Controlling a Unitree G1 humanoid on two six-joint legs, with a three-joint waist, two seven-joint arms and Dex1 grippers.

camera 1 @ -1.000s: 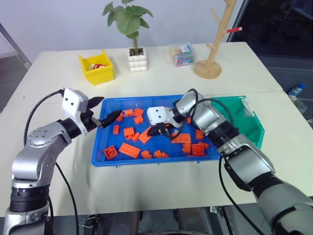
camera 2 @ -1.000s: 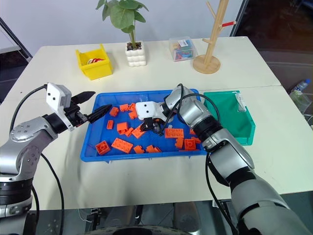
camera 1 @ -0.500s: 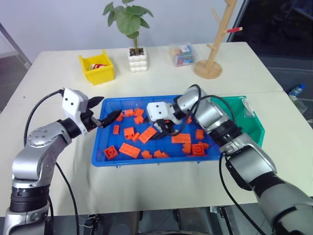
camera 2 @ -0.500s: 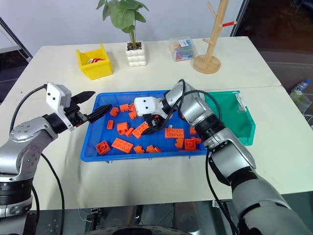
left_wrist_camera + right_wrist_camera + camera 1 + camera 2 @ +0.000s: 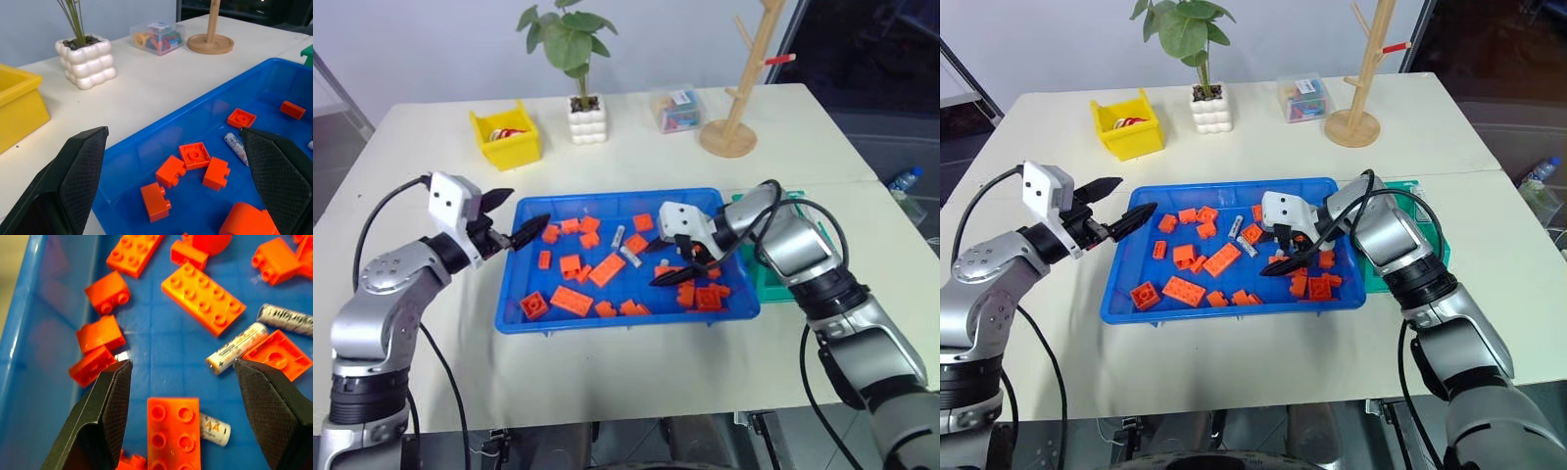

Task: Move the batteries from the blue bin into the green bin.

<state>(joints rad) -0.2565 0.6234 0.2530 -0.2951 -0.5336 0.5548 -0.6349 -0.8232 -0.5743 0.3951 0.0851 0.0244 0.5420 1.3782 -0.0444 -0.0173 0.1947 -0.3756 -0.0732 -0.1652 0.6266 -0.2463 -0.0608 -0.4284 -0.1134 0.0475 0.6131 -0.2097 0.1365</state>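
The blue bin (image 5: 524,318) lies mid-table, strewn with orange bricks (image 5: 607,269). Two silver-grey batteries (image 5: 618,235) (image 5: 630,256) lie near its middle. In the right wrist view three batteries (image 5: 237,348) (image 5: 286,319) (image 5: 213,428) lie among the bricks. My right gripper (image 5: 675,264) hovers low over the bin's right half, open and holding nothing. My left gripper (image 5: 519,213) hangs open at the bin's left rim, pointing across it, and its wrist view shows one battery (image 5: 234,147). The green bin (image 5: 766,284) sits right of the blue bin, mostly hidden behind my right arm.
A yellow bin (image 5: 507,137), a potted plant (image 5: 587,117), a clear box of small parts (image 5: 677,110) and a wooden peg stand (image 5: 734,127) line the table's far side. A bottle (image 5: 906,181) shows beyond the right edge.
My right gripper has gone from shut to open, lifted a little and swung right across the blue bin. Two batteries now show where it had been. The left gripper has kept still.
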